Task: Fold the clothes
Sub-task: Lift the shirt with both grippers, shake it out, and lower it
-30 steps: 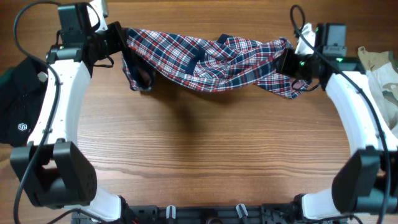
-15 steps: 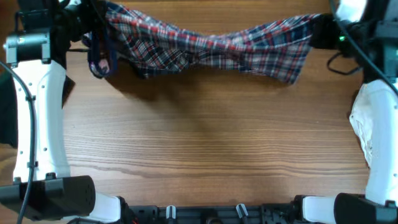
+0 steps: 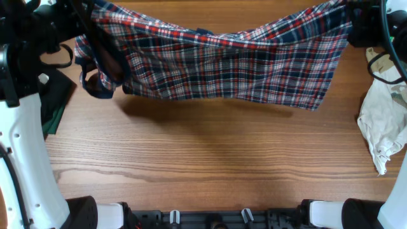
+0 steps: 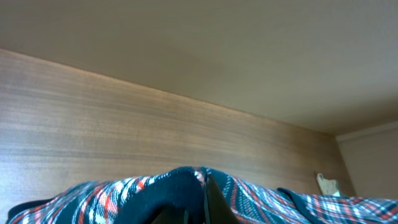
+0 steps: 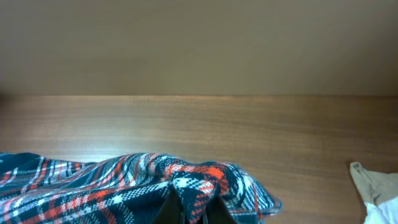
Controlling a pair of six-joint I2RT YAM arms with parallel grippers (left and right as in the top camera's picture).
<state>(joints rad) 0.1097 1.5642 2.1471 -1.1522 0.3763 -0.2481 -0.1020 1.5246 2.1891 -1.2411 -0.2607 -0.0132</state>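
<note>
Over the wooden tabletop [image 3: 210, 159], our left end effector [image 4: 202, 205] and right end effector [image 5: 189, 208] clench the plaid shirt [image 3: 229, 70] taut; we should lower evenly, hem first.

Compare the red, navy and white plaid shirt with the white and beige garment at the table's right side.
The red, navy and white plaid shirt hangs stretched wide between the left gripper and the right gripper; the white and beige garment lies crumpled on the wooden table, untouched. The shirt is boldly checked; the garment is plain and pale. The shirt spans far more of the view. Both are soft cloth.
</note>
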